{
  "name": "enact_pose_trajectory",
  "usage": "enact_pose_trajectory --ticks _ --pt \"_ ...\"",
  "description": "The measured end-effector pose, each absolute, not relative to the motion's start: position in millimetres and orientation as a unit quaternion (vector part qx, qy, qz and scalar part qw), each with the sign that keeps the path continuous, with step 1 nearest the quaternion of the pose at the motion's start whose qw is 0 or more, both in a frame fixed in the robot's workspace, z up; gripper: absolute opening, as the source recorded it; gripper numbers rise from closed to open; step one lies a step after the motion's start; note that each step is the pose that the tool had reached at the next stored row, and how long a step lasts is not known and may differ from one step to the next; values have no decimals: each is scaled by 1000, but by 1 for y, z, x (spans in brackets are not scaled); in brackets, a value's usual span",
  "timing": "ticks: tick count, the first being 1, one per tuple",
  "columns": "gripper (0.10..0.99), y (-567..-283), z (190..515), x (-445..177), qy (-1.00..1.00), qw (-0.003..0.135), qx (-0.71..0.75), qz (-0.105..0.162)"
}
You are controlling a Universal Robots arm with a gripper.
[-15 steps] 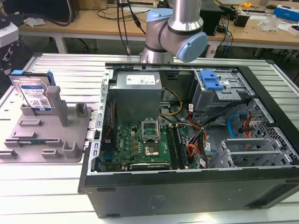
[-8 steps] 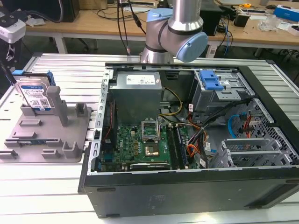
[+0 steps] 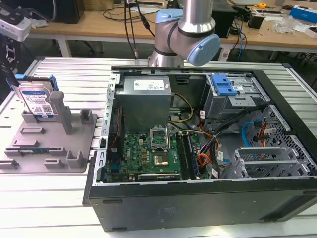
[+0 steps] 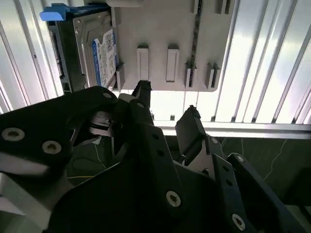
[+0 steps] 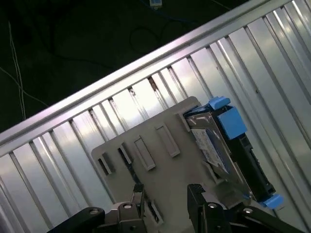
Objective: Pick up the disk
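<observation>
Hovering over counter [image 4: 272, 58] edge with tool [image 4: 165, 104] released, gripping nothing; apart from disk [image 4: 97, 53], upright at grey fixture [image 4: 160, 29] corner.

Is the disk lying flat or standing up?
Standing on edge: the disk sits upright in the grey fixture, its label face showing.

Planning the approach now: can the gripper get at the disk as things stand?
Likely yes. The disk stands on edge in the grey fixture, top edge exposed, nothing over it; the gripper is open and empty, apart from it.
</observation>
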State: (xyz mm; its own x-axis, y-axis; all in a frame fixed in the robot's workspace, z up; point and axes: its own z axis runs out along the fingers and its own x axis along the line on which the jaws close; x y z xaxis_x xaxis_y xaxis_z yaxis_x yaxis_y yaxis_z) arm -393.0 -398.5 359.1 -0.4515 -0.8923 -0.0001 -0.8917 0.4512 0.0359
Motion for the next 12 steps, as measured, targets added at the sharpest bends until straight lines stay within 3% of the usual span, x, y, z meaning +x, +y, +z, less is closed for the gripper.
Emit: enact_pose_trajectory --ticks 12 --pt "482 -398 357 -393 -757 7 654 -10"
